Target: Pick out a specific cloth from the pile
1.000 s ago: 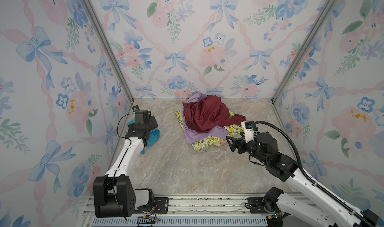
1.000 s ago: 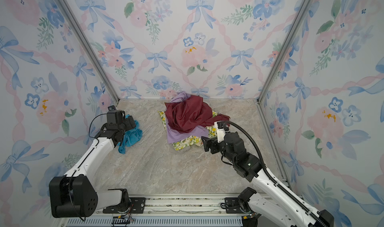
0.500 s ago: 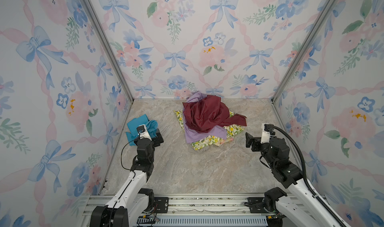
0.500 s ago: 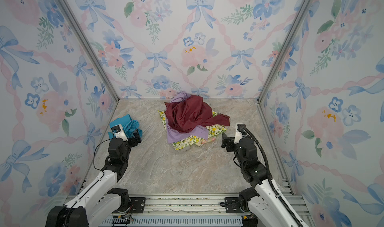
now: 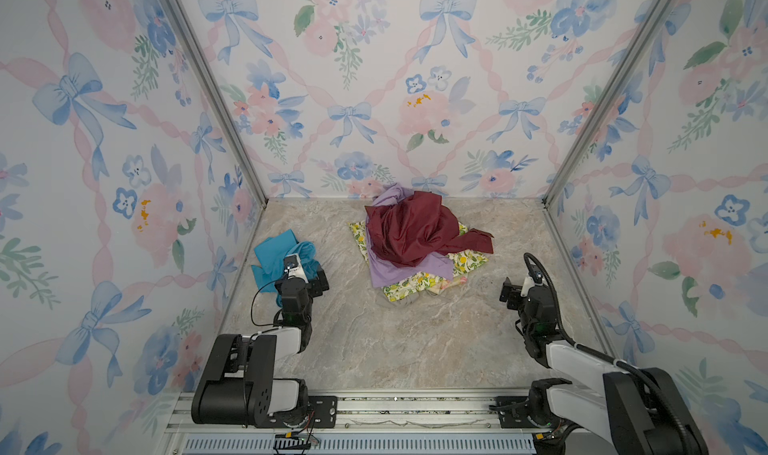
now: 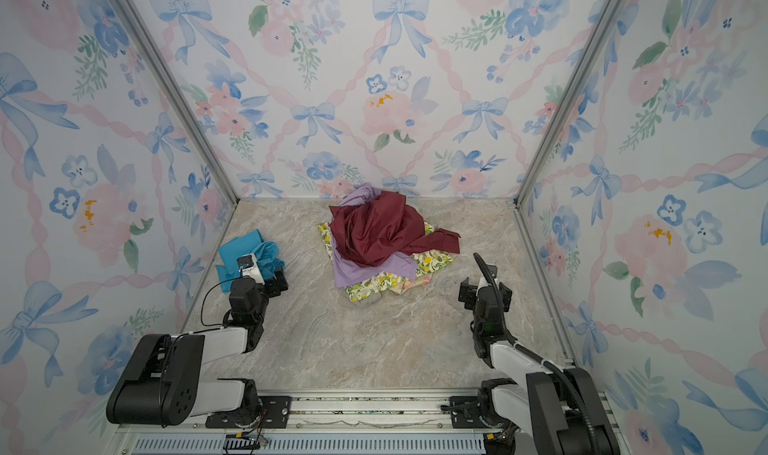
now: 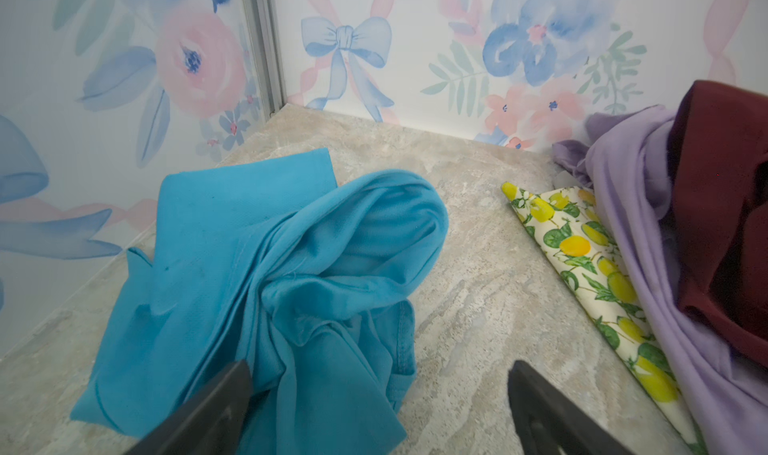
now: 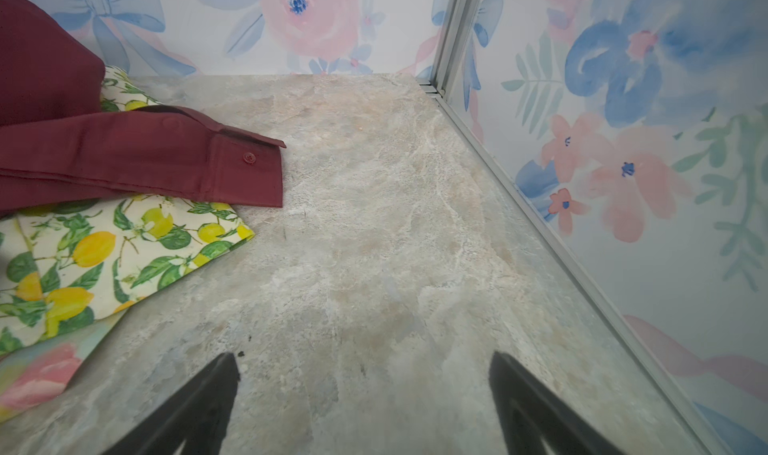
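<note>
At the far left of the table, close to the left wall, lies the cloth, a plain turquoise sheet, crumpled and partly folded. It rests flat on the marble surface and it is well apart from the pile; bare table shows between them in both top views. So the cloth looks already separated, and I judge the task to be near its end or finished.

Just beside the cloth, on the side nearer to the robot base, stands the left hand. In the left wrist view its two dark fingers stand wide apart and nothing is between them, so the left hand is released. One finger seems to lie over the near edge of the cloth, but I cannot tell if it touches. From this hand the cloth lies straight ahead and a little toward the left wall, and its long axis seems to run from the hand away toward the back corner.

In the middle, near the back wall, is the pile: a dark maroon shirt on top, a lavender piece under it, then a lemon print, with a pink floral piece beneath it.

At the right, the right hand hovers above bare table, near the pile but not touching it. Its fingers are also spread, holding nothing. The left arm is clearly the nearer one to the cloth.
</note>
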### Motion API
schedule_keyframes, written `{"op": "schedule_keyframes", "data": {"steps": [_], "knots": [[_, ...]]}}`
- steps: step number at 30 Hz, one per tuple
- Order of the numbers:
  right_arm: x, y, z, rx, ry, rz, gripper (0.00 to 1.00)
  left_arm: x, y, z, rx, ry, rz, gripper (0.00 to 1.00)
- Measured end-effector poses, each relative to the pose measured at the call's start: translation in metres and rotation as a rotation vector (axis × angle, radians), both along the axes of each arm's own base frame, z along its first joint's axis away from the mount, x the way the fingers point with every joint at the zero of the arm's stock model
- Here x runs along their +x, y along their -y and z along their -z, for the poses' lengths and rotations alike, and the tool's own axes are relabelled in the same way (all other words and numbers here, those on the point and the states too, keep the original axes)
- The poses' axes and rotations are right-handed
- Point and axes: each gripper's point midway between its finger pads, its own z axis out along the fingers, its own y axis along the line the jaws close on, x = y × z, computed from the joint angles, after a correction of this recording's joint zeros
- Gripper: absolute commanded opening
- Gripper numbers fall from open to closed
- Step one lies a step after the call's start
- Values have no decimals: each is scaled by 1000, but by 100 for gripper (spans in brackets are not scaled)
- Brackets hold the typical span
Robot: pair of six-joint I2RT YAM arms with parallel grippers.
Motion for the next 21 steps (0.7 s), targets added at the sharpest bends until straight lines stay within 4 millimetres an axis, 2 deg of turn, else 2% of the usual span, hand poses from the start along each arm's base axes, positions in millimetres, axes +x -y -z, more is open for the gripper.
{"op": "schedule_keyframes", "data": {"steps": [4, 6, 9, 11, 13, 15, 18, 21], "knots": [[10, 2, -8, 3, 54, -4, 97, -1, 2, -9, 21, 83, 14, 98], [17, 2, -11, 8, 89, -5, 97, -3, 5, -2, 36, 86, 32, 98], [28, -3, 5, 13, 86, -32, 97, -3, 15, 8, 60, 76, 66, 98], [29, -8, 21, 8, 52, -58, 97, -2, 17, 7, 70, 87, 73, 98], [30, -10, 26, 1, 33, -70, 97, 0, 17, 2, 76, 107, 73, 98], [41, -11, 19, 0, 37, -71, 97, 2, 17, -3, 83, 124, 75, 98], [68, -14, -2, 24, 60, -103, 97, 2, 18, -7, 86, 136, 76, 98], [75, -10, -15, 31, 93, -103, 97, 2, 18, -7, 90, 136, 77, 98]]}}
